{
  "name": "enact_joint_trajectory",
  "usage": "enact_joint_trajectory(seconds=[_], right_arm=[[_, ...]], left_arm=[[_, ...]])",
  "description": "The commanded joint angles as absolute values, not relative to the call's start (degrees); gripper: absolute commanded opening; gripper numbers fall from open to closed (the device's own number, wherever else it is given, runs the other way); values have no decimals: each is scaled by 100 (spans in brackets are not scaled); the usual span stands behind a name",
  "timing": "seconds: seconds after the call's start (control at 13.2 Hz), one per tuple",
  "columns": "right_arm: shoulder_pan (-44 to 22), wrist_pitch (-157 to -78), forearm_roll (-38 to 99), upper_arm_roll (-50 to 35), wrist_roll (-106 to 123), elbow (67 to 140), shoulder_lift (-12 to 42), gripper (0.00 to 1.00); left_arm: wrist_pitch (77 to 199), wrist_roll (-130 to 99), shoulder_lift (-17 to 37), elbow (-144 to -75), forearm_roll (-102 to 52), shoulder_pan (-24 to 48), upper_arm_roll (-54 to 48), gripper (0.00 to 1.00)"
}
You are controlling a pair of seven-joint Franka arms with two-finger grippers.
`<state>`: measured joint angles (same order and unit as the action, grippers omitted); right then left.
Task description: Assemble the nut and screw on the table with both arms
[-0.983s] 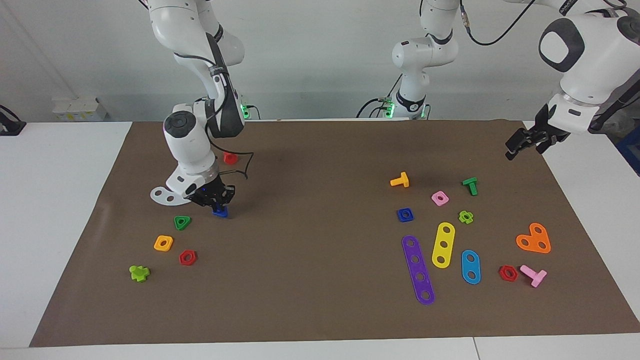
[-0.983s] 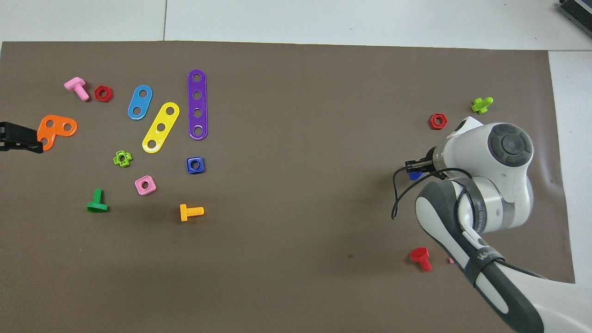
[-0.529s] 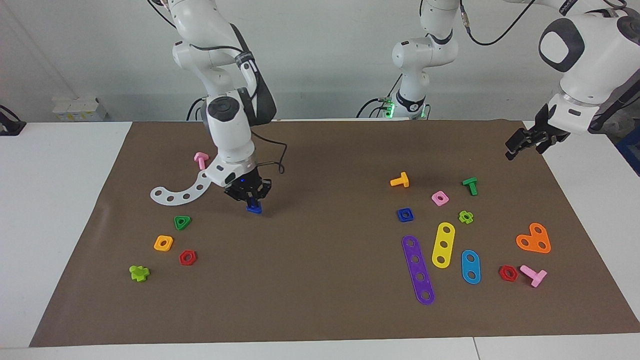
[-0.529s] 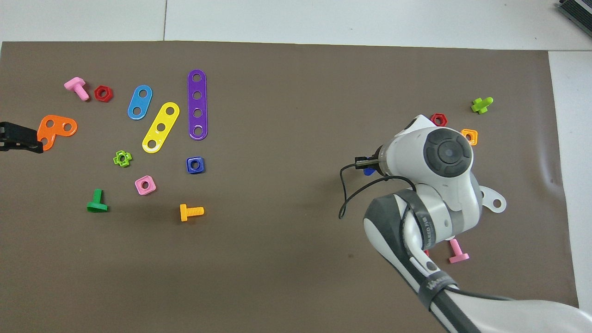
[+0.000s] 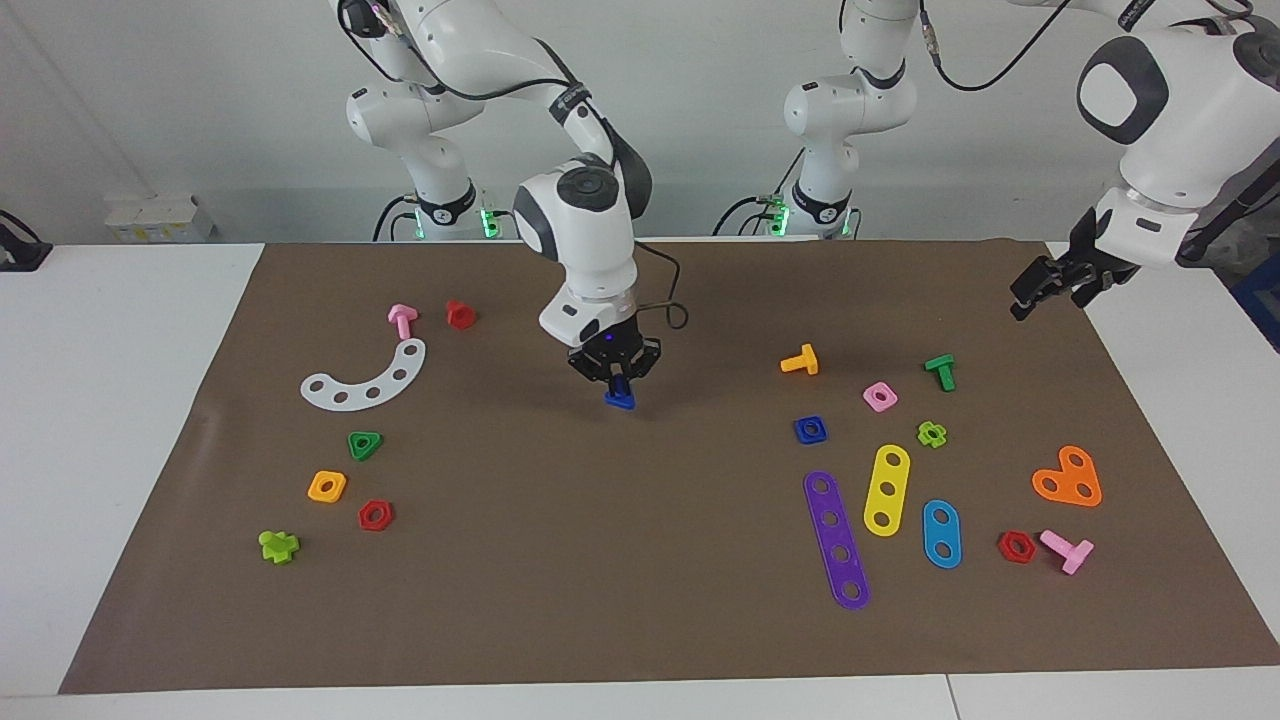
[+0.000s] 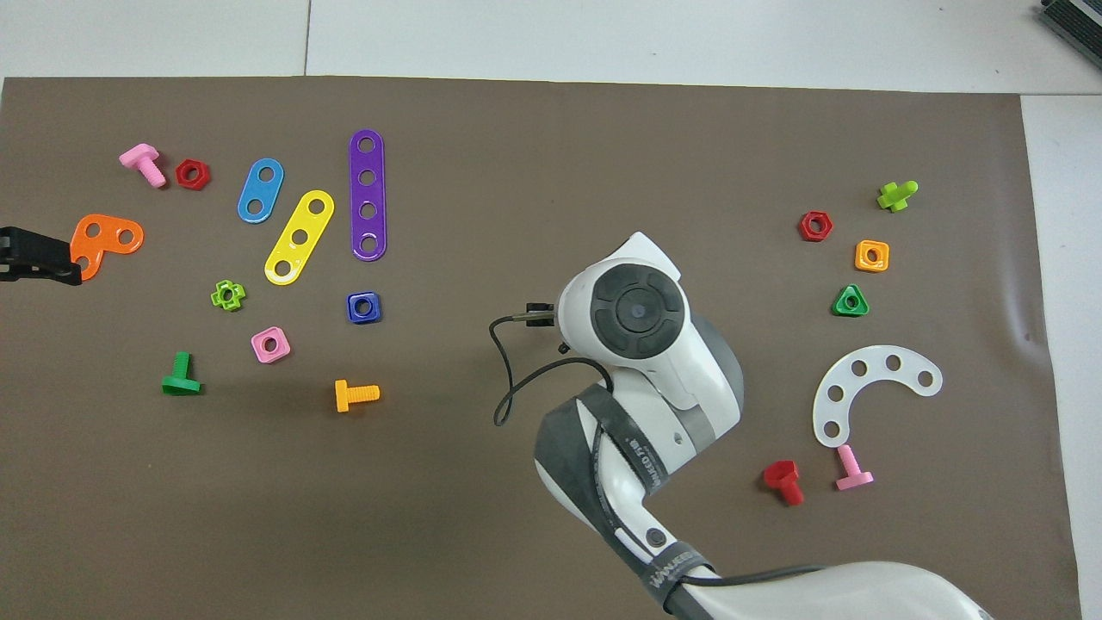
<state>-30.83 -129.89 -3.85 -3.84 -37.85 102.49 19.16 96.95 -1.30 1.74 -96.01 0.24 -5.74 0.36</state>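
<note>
The right arm's jaws [image 5: 619, 378] hang over the bare middle of the brown mat, pinched on the blue triangular-headed screw [image 5: 620, 399], which points head down well above the surface [image 5: 150, 380]; from overhead the arm's wrist hides it. Off toward the left arm's end from those jaws, and a little farther from the robots, the blue square nut [image 5: 810, 430] lies flat on the mat, untouched, with the orange bolt [image 5: 800, 360] nearer to the robots than it and the pink square nut [image 5: 879, 396] beside it. The purple four-hole strip [image 5: 836, 539] lies just past the nut, farther still from the robots. Toward the right arm's end from the holding jaws are the white curved strip [image 5: 365, 378], the red bolt [image 5: 460, 314] and the pink bolt [image 5: 402, 319]. The left arm waits with its jaws [image 5: 1040, 291] raised over the mat's edge at its own end, well apart from the nut; they are wide open.
</note>
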Motion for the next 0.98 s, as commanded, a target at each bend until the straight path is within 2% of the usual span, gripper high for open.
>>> enact_joint_trajectory(seconds=[0.0,0.15,0.45,0.83,0.91], right_arm=[[-3304,-12726,-615,-378,-4227,9677,2407,0],[-3515,-12805,-633,-369,-4568,9677,2601,0],[-3358,-12709,-791,-369,-4457,9896,2602,0],[-3199,-12674,-782,-378,-4421,10063,2558,0],[-3182,-12683,-782,-378,-4421,10072,2558,13]], left_arm=[[9633,-184,-132,-9826,132,-370,-9,100],[9642,-167,-149,-9861,132,-317,-17,100],[9825,-149,-149,-9896,106,-71,-18,100],[10247,-193,17,-10081,97,649,-18,99],[10379,-193,200,-10090,88,755,-18,98]])
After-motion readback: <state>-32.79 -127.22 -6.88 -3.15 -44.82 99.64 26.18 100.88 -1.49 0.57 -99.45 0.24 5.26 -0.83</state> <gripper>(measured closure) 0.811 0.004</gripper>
